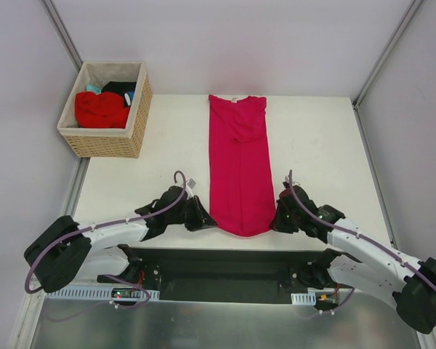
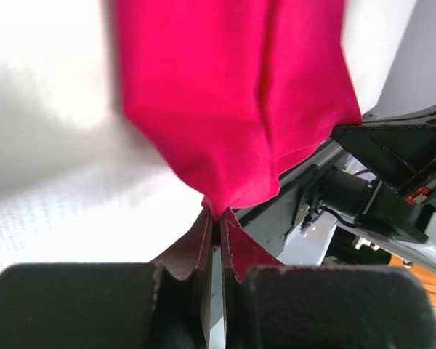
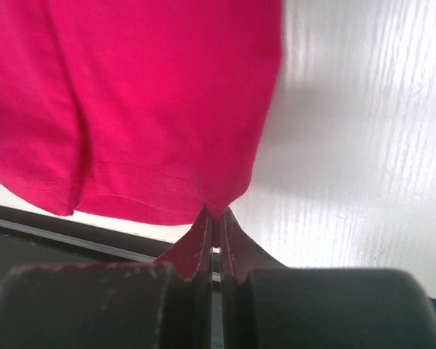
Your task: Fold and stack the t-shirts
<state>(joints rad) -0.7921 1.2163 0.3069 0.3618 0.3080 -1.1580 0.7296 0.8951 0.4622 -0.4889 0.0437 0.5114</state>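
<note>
Only the wrist views show the grip: the left fingers are pinching the near-left hem corner of the crimson-pink t-shirt, and the right fingers the near-right corner. From above, the dark wrists hide both pinches. The tee lies mid-counter as a long narrow strip, sleeves folded in, collar at the far edge. The wicker basket holds a red tee; black and teal cloth barely show.
</note>
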